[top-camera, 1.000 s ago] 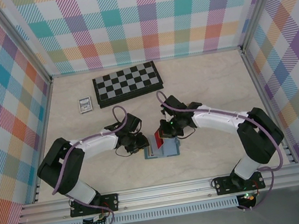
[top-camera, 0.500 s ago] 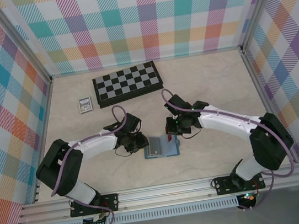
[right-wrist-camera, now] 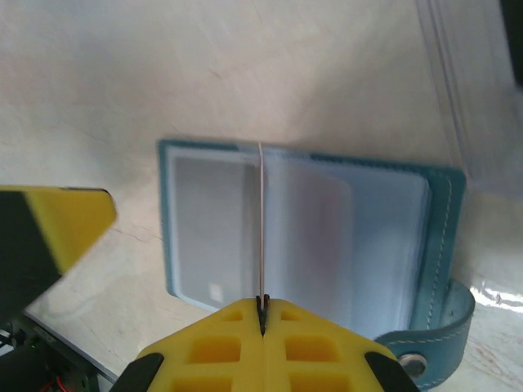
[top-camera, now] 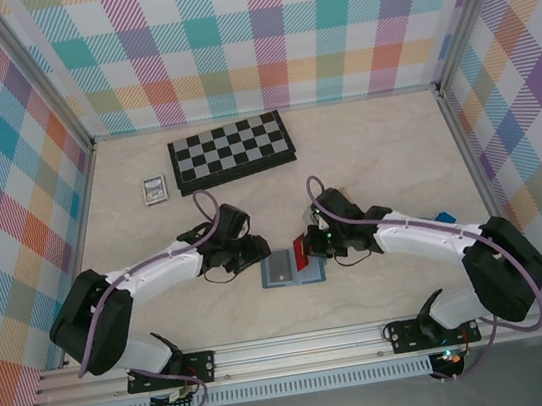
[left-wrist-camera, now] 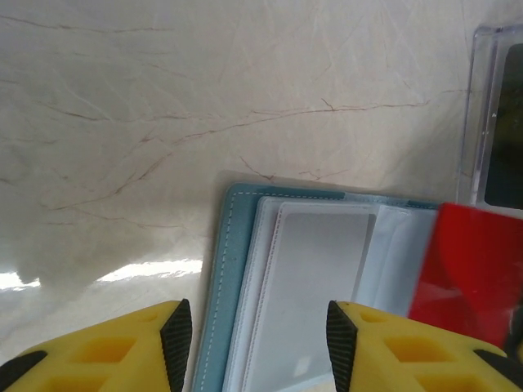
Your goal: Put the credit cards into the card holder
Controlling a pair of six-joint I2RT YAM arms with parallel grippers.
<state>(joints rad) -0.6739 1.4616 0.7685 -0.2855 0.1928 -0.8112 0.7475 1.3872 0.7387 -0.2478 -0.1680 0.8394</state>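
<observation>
On the far left of the pale marble-patterned table [top-camera: 384, 147] lies a small silver-grey framed rectangle [top-camera: 154, 189], just beside the left end of a black-and-white folding chessboard [top-camera: 231, 151]. Nearer to me, my left gripper [left-wrist-camera: 253, 343] [top-camera: 258, 252] has its yellow, black-tipped jaws parted with nothing clamped between them. It hangs over the left edge of the card holder [left-wrist-camera: 225, 269] [top-camera: 290, 268] [right-wrist-camera: 441, 237], a small flat teal-blue bifold wallet. The wallet lies opened on the table between my two arms, clear sleeves facing up. I cannot tell whether my left fingers touch it.

Over its pages stands a thin red plastic credit card [left-wrist-camera: 470, 269] [top-camera: 300, 251] [right-wrist-camera: 261, 229], held on edge. My right gripper [right-wrist-camera: 263, 314] [top-camera: 310, 248] is clenched tight on the card's rim. The holder's snap strap [right-wrist-camera: 441, 343] curls out from one corner. A clear plastic case [left-wrist-camera: 490, 98] [right-wrist-camera: 474, 73] lies just beside the holder.
</observation>
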